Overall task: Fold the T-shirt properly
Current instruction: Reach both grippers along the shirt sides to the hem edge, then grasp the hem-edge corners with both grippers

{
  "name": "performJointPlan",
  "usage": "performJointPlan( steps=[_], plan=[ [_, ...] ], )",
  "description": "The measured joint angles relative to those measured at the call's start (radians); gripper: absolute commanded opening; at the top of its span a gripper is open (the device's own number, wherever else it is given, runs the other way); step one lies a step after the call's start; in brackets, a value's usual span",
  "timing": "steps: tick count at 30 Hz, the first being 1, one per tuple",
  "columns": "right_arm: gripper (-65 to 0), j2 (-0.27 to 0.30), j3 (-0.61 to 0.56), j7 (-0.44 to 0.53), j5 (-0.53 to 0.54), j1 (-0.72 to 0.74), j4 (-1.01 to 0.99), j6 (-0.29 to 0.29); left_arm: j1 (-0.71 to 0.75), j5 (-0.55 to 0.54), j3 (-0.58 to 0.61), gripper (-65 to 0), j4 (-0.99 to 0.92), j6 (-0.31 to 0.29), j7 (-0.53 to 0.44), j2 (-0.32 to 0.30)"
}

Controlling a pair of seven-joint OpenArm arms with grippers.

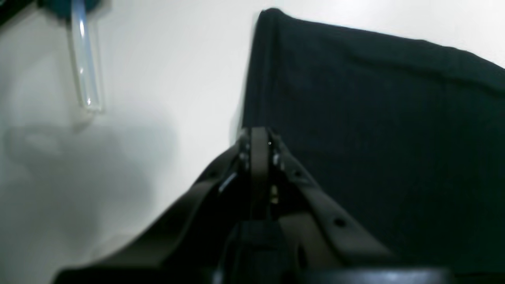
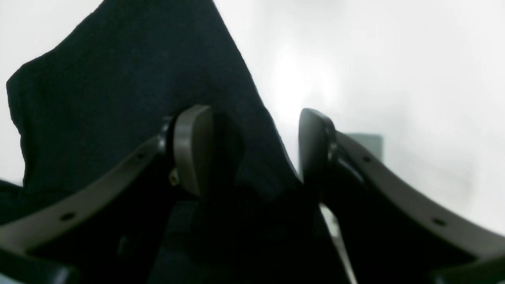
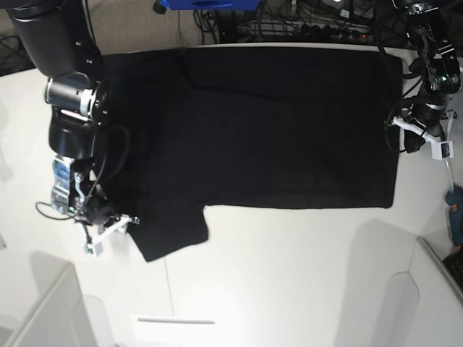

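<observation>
Black cloth, the T-shirt, lies spread flat between your pincers: the right gripper, released, straddles the sleeve edge, while the left gripper, clenched, hovers above the hem. You're likely at the opening grasp; next, pinch the sleeve.

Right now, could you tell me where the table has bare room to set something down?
The white table is bare in front of the T-shirt, below its near edge. The far edge is crowded with cables, and the left gripper and right gripper occupy the sides.

t-shirt matt black cloth; table smooth white, faintly glossy.
</observation>
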Motion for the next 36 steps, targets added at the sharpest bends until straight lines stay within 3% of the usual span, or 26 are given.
performJointPlan(
  steps=[4, 9, 10, 15, 17, 26, 31, 36],
  plan=[
    [-34.8, -0.007, -0.098, 0.024, 0.013, -0.005, 0.003, 0.000, -0.014, 0.000, 0.001, -65.0, -0.003, 0.000, 0.003, 0.002],
    [-48.6, -0.013, -0.099, 0.043, 0.016, -0.008, 0.002, 0.001, -0.028, 0.000, 0.001, -65.0, -0.003, 0.000, 0.005, 0.001],
    [-50.7, -0.012, -0.099, 0.046, 0.016, -0.010, 0.001, 0.001, -0.036, 0.002, 0.001, -61.2, -0.005, 0.000, 0.007, 0.002],
    [-60.0, -0.012, -0.099, 0.044, 0.015, -0.011, 0.000, 0.001, -0.115, 0.006, -0.003, -24.0, -0.094, 0.000, 0.003, 0.000],
    [-65.0, -0.012, -0.099, 0.044, 0.016, -0.013, 0.000, 0.001, -0.161, 0.005, -0.005, -16.6, -0.150, 0.001, 0.002, 0.000],
    [-65.0, -0.013, -0.103, 0.056, 0.018, -0.015, 0.000, 0.000, -0.394, 0.010, 0.001, -15.8, -0.416, 0.005, -0.001, -0.029],
    [-65.0, -0.014, -0.104, 0.058, 0.017, -0.016, 0.000, 0.000, -0.541, 0.178, 0.130, -16.0, -0.586, 0.002, 0.003, -0.053],
    [-65.0, -0.014, -0.104, 0.058, 0.019, -0.015, 0.000, 0.000, -0.624, 0.201, 0.143, -16.3, -0.664, -0.003, -0.008, -0.038]
  ],
)
